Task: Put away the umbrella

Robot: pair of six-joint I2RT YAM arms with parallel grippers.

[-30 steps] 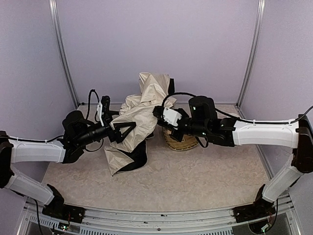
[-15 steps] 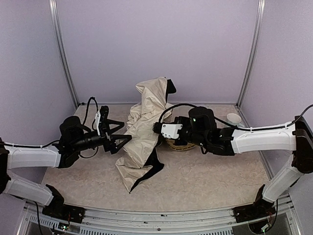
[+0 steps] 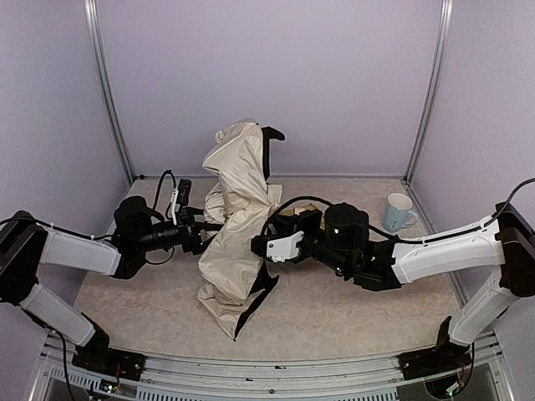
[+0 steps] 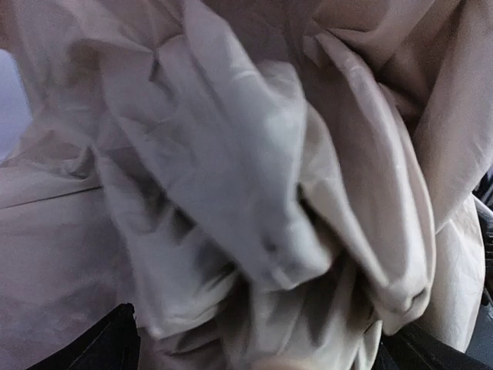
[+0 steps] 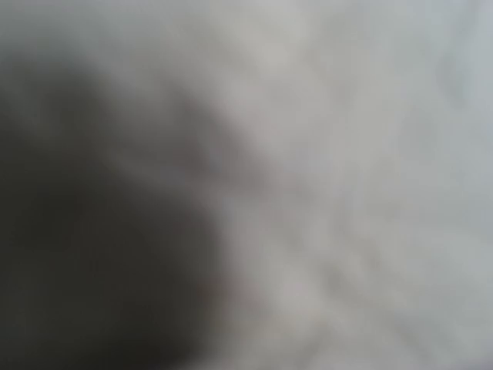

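The umbrella [image 3: 236, 209] is a crumpled heap of cream-beige fabric with black edges, standing tall at the table's middle. My left gripper [image 3: 201, 232] is open at the heap's left side. In the left wrist view, folds of the umbrella [image 4: 254, 169] fill the frame and lie between the black fingers [image 4: 108, 343] of my left gripper [image 4: 262, 356]. My right gripper [image 3: 257, 246] is pushed into the fabric from the right and is shut on it, its fingertips hidden. The right wrist view shows blurred pale umbrella [image 5: 347, 169] cloth and a large dark area at the left.
A woven straw basket tray [image 3: 303, 209] lies behind my right wrist, mostly covered by it. A pale mug [image 3: 399, 211] stands at the back right. Lilac walls and metal posts [image 3: 110, 92] close in the back and sides.
My right gripper has turned but barely moved, still shut on the umbrella. The left gripper has moved down at the fabric's left side. The mug has come into view.
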